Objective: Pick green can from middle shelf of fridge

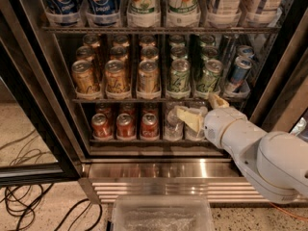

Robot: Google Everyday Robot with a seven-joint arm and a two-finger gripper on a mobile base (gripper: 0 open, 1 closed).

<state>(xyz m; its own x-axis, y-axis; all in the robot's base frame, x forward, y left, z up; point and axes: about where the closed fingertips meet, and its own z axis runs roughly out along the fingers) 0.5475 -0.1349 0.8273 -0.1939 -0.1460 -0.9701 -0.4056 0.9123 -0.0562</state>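
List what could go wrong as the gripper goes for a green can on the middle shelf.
1. The gripper is open and low, in front of the water bottles. Moving up, it could catch the front wire of the middle shelf.
2. The green can stands close between a neighbouring green can and the blue can. A finger might knock one of them over.
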